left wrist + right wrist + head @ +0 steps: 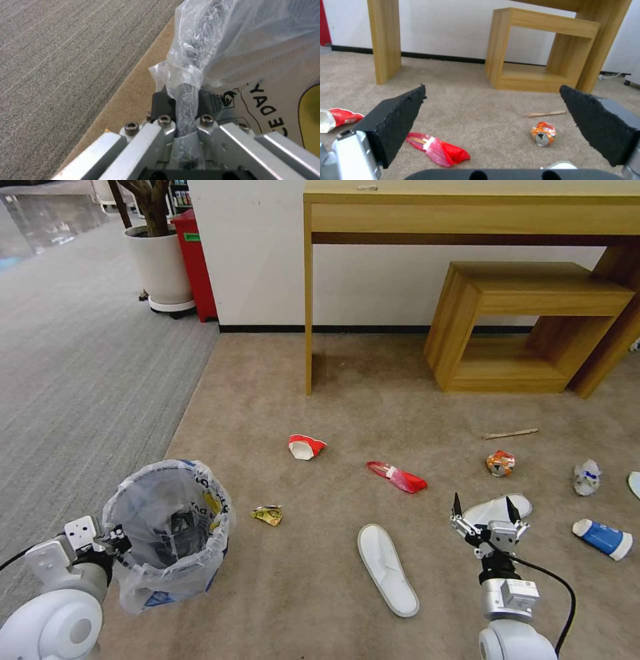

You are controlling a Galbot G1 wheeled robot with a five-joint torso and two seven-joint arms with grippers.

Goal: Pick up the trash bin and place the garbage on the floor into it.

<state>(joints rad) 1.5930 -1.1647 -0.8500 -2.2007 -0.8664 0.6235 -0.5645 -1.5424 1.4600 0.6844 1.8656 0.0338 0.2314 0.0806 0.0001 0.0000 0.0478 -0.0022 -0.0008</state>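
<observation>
The trash bin (170,533), lined with a crinkled clear bag, is at the lower left, and my left gripper (120,537) is shut on its near rim. The left wrist view shows the fingers (163,103) pinching the bag-wrapped rim (186,100). My right gripper (483,510) hangs open above the carpet beside a white slipper (500,507); its pads (396,117) are wide apart. Garbage lies scattered: another slipper (387,568), a red cup (306,446), a red wrapper (397,477), a yellow wrapper (268,514), an orange can (501,463), a wooden stick (510,434).
A crumpled white cup (587,477) and a blue-and-white container (603,538) lie at the far right. A wooden desk (467,213) and a low wooden stool (527,313) stand against the wall. A plant pot (160,267) and a red box (195,260) stand at the back left.
</observation>
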